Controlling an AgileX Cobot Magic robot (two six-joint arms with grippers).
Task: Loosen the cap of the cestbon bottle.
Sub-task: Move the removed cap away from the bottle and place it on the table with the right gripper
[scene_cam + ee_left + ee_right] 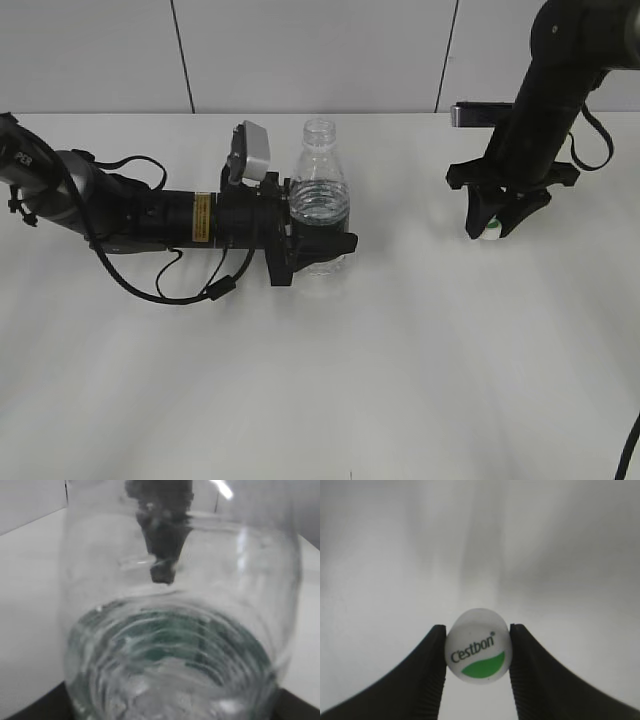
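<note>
Your left gripper point(322, 240) clamps the uncapped clear plastic cestbon bottle point(320, 195); your right gripper point(477, 652) pinches the small white green-marked cap point(477, 650), well apart.

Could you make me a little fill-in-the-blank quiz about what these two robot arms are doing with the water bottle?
1. The left gripper is clamped around the clear ____, which stands upright on the table.
2. The bottle's neck is open: its ____ is off.
3. The right gripper pinches the small white cap between its two ____.
4. The word printed on the cap's top reads ____.

Missing words: bottle; cap; fingers; Cestbon
</note>
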